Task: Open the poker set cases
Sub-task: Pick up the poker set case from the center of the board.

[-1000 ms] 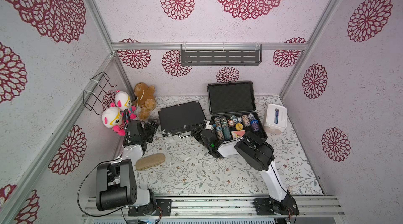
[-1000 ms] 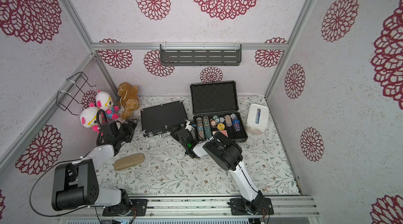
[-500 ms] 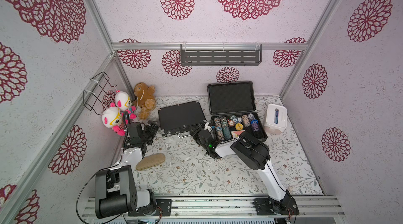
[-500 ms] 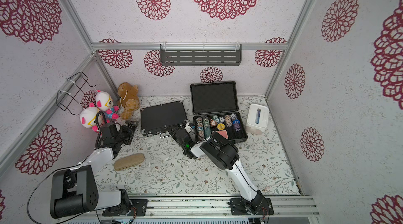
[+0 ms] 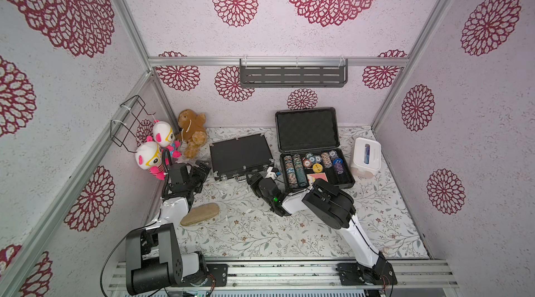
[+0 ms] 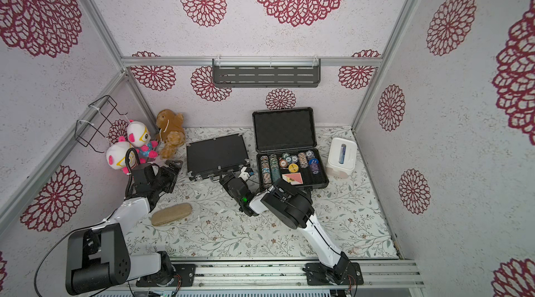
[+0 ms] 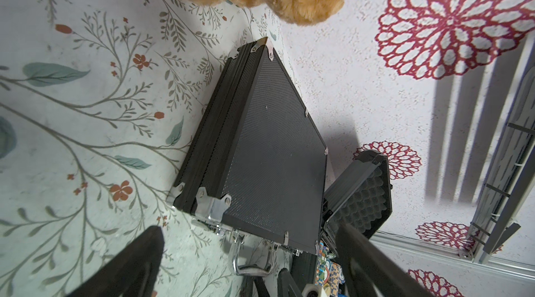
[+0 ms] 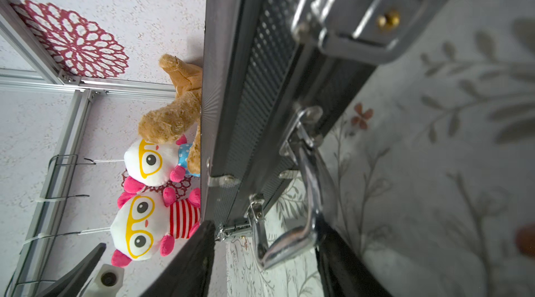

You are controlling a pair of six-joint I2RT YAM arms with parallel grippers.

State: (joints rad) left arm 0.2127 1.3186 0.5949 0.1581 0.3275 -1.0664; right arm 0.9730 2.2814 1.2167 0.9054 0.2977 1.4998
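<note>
The slim black case (image 5: 240, 155) lies shut on the floral table, its silver handle (image 8: 289, 237) and latches facing me. The thicker case (image 5: 344, 178) next to it stands open, lid (image 5: 307, 129) upright, with chips in the tray. My right gripper (image 5: 259, 177) is at the slim case's front edge. In the right wrist view its jaws (image 8: 263, 252) straddle the handle, one finger close against it and a gap at the other. My left gripper (image 5: 204, 165) is wide open just off the case's front left corner (image 7: 214, 208), holding nothing.
A white tissue box (image 5: 365, 157) stands right of the open case. A brown teddy (image 5: 192, 130) and two white-pink plush dolls (image 5: 153, 156) crowd the back left corner. A tan pouch (image 5: 199, 214) lies by the left arm. A wire rack (image 5: 130, 122) hangs on the left wall.
My right gripper's jaws have narrowed around the slim case's handle. The left arm has shifted slightly by the case's corner.
</note>
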